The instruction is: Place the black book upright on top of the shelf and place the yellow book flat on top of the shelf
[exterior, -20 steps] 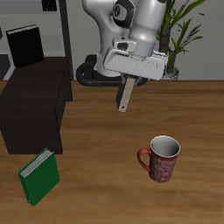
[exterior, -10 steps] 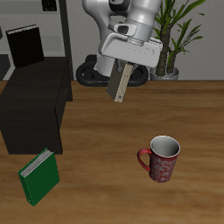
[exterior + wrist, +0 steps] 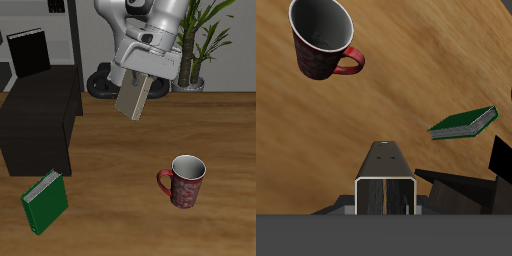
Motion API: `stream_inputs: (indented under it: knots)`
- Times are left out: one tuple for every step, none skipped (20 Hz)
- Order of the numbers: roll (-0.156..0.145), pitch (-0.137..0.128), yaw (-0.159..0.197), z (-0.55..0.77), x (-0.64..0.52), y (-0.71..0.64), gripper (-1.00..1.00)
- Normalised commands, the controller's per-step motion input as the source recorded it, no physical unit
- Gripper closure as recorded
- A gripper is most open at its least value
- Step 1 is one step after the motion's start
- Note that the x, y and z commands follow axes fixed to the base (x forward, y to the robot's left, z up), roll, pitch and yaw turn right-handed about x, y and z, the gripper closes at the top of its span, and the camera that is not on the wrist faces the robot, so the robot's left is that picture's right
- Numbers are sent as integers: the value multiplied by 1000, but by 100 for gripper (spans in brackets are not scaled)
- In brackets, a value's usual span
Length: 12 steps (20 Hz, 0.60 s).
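Note:
My gripper point(image 3: 143, 76) is shut on the yellow book point(image 3: 133, 98), a tan-beige slim book that hangs tilted below the fingers, high above the table. In the wrist view the book point(image 3: 386, 180) shows edge-on between the fingers. The black book point(image 3: 28, 49) stands upright at the back of the shelf's top. The shelf point(image 3: 40, 118) is a low black cabinet off to the side of the gripper; a corner of the shelf point(image 3: 500, 160) shows in the wrist view.
A green book point(image 3: 44, 201) stands upright on the table by the shelf's front, also seen as the green book point(image 3: 466, 122) from the wrist. A red mug point(image 3: 184, 180) stands near the table's front. A potted plant point(image 3: 205, 40) is behind the arm.
The gripper has turned and shifted toward the shelf, rotating the yellow book from edge-on so its broad cover now shows, tilted.

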Motion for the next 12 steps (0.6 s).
stream_inputs:
  knots:
    - [-314,119,79,-316,177,-133,100]
    - [-113,40,21,-50,79,-122,100]
    - [-220,101,-17,-88,-103,-295,100]
    - [-183,8,96,-24,174,-194,100]
    - [-391,180,-26,-165,408,-397,100]
    - [-144,143,-136,134,56,-446,100]
    - [-142,-45,77,168,290,-139,100]
    - [-144,318,-149,-78,59,-470,100]
    - [-103,36,-78,186,129,-85,100]
    - [-45,42,-14,130,82,-179,100]
    - [-105,-81,-28,185,-20,-125,100]
    - [-129,30,-105,198,53,-119,100]
